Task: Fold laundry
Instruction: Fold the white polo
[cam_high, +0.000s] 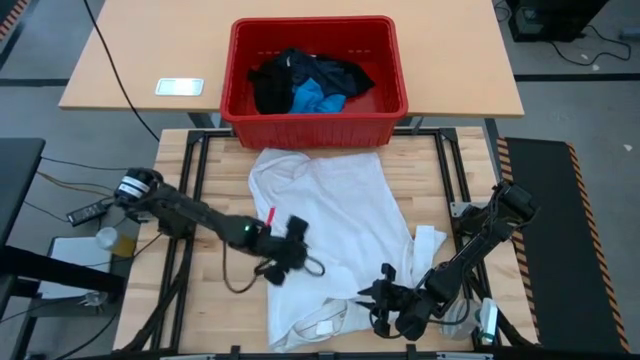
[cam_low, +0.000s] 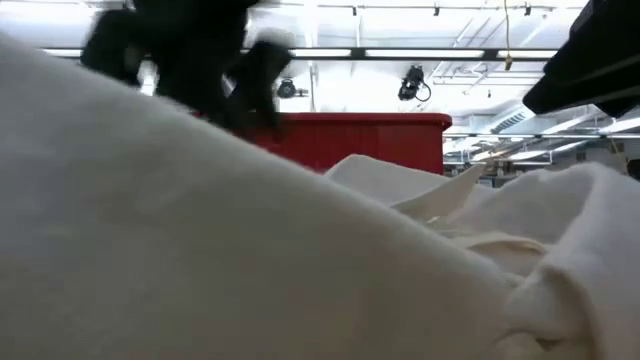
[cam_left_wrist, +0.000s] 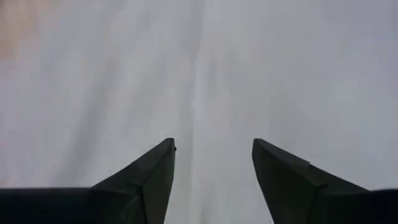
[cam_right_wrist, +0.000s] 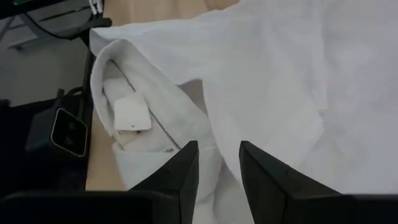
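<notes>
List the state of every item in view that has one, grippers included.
white shirt: spread on the table, rumpled, not folded
black garments: heaped in the red crate
blue piece: in the crate among the black ones
left gripper: open over the shirt, holding nothing
right gripper: part open at the collar end

The 2 arms, left (cam_high: 190, 215) and right (cam_high: 470, 255), are dark with jointed segments; each ends in 2 black, wedge-shaped fingers (cam_left_wrist: 146, 177).

White shirt (cam_low: 200, 250) fills the foreground; red crate (cam_low: 370, 140) stands behind it.
</notes>
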